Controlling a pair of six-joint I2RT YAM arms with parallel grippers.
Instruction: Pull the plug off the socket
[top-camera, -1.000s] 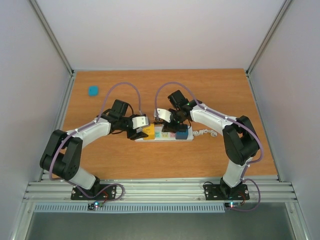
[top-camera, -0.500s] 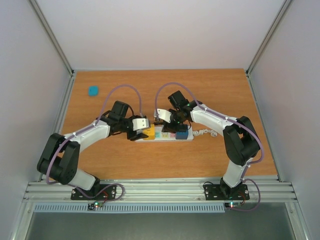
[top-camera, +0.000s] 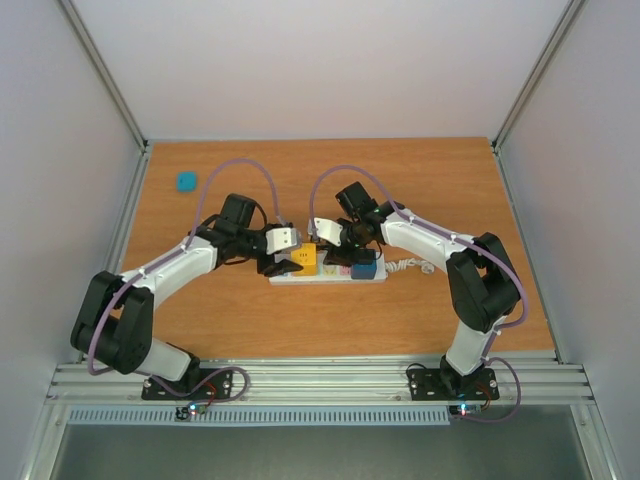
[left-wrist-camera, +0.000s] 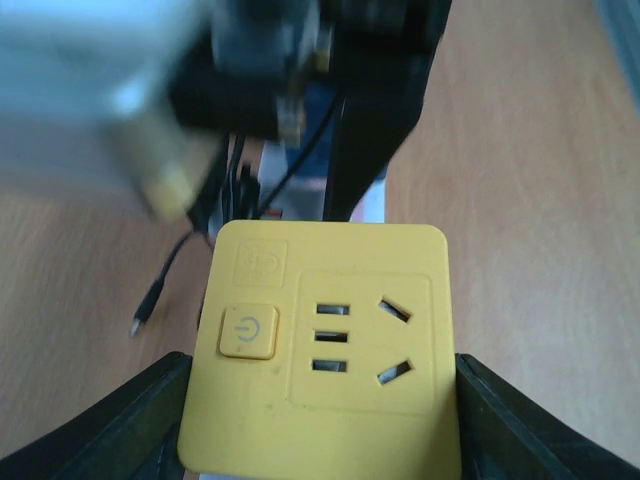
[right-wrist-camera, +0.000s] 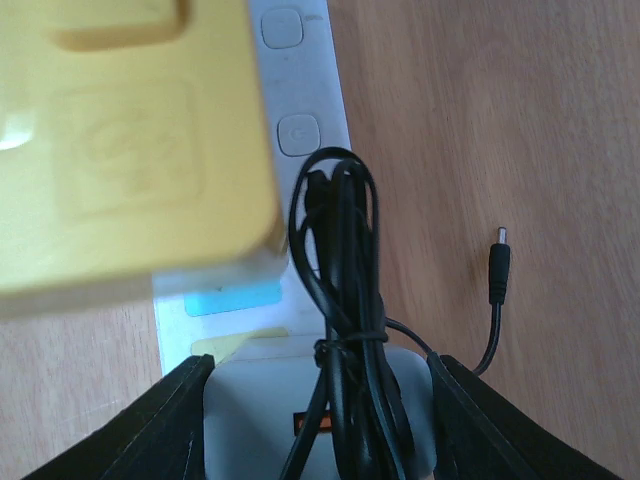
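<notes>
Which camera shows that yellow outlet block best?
The left wrist view: the yellow outlet block fills it, button and slots sharp. The top view shows it small and far; the right wrist view only a blurred corner.

Overhead feed: I note that the left arm (top-camera: 170, 265) and the right arm (top-camera: 420, 235) match, with white link shells between bulky black joint housings. A lilac cable (top-camera: 240, 165) loops along each. The base plates (top-camera: 195, 383) are black, with small coloured lights (top-camera: 190, 411) at the front edge. The wrist blocks (top-camera: 283, 237) are white. On the wrist feeds the fingers (left-wrist-camera: 100, 430) are matte black and wedge-shaped.
</notes>
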